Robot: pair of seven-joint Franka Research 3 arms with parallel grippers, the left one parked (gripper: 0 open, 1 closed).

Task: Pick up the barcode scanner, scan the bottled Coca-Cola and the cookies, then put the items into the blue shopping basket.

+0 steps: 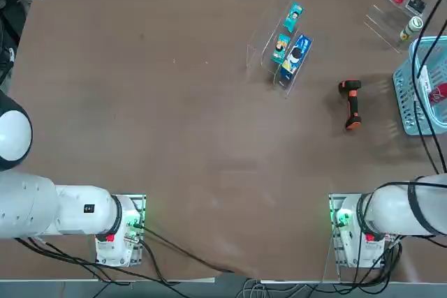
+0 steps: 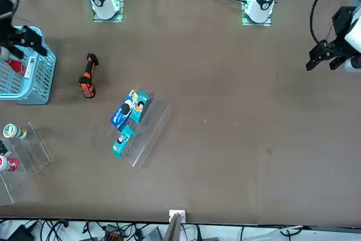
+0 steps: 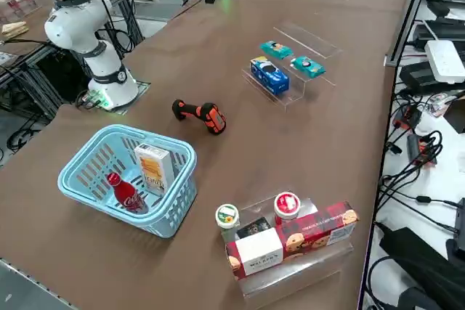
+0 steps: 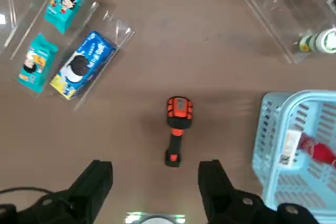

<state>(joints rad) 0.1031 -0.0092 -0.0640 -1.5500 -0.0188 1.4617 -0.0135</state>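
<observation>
In the top view, a smooth brown counter (image 1: 174, 123) fills most of the frame. The barcode scanner (image 1: 351, 105) lies directly on it at right of centre, apart from the blue shopping basket (image 1: 404, 99), which stands upright at the right edge. One clear plastic stand (image 1: 257, 57) rests at upper centre; another clear plastic stand (image 1: 383, 24) sits at upper right. A black cable (image 1: 185, 250) trails across the lower middle.

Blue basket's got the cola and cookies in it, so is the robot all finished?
Nearly! The cola and cookies are already in the basket. The right gripper hovers above the table, its open jaws empty. The scanner lies on the table; pictures can't show whether scanning happened. Packing looks done.
</observation>
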